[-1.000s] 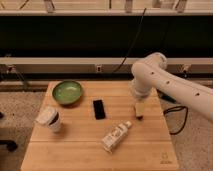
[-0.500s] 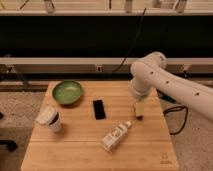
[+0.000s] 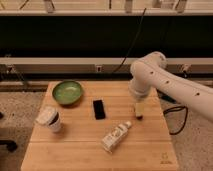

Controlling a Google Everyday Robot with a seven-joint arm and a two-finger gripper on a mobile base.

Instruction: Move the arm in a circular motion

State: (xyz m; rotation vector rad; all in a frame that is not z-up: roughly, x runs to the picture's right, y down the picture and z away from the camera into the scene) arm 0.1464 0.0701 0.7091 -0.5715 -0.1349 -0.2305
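Note:
The glossy white arm (image 3: 165,82) of thick rounded segments with small dark dots comes in from the right edge and bends down over the right side of the wooden table (image 3: 75,150). Its pale yellowish tip, the gripper (image 3: 139,114), points down well above the tabletop, to the right of a black phone (image 3: 99,109) and above a lying white bottle (image 3: 115,137).
A green bowl (image 3: 67,92) sits at the back left of the table. A white lidded cup (image 3: 49,119) stands at the left. Black cables (image 3: 176,112) hang off the table's right side. A dark shelf and rail run behind the table.

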